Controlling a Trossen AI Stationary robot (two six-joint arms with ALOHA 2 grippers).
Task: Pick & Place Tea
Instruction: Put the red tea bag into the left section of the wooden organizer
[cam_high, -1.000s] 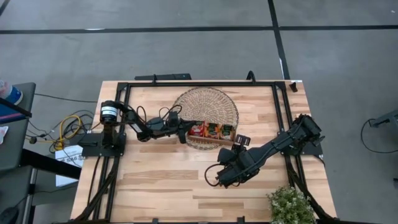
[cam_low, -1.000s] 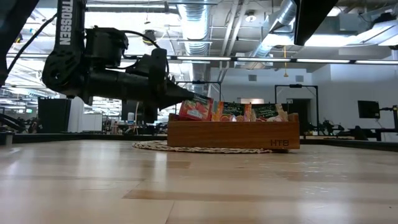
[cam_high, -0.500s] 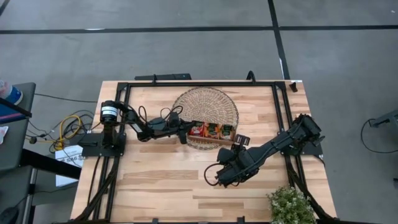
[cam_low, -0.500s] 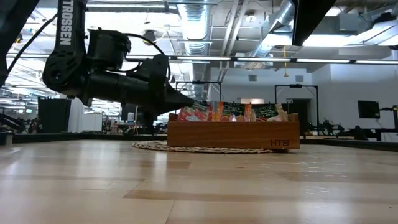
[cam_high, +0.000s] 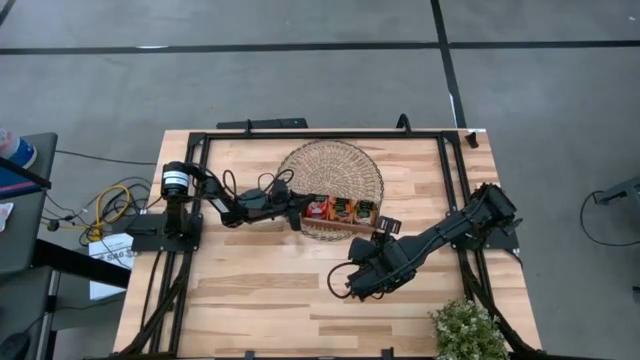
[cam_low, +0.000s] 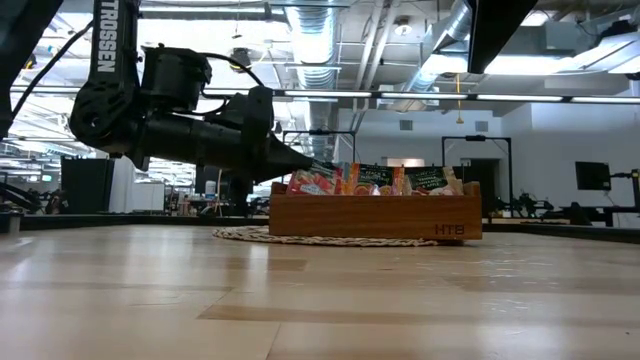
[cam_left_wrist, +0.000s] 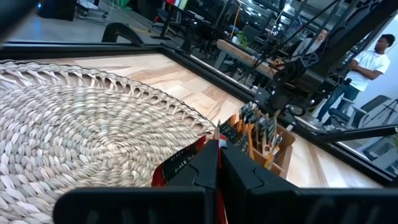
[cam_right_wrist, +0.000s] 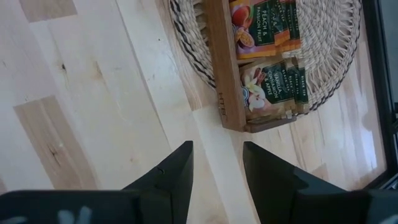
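Left gripper (cam_low: 300, 163) is at the tray's left end, jaws pinched on a red tea sachet (cam_left_wrist: 177, 169). Sachet now sits in wooden tray (cam_low: 375, 215), centre frame; release looks next. Right gripper (cam_right_wrist: 216, 163) idles, jaws spread, empty.

Tray (cam_low: 375, 215) wall hides lower sachets (cam_low: 372, 178); sachet print readable.
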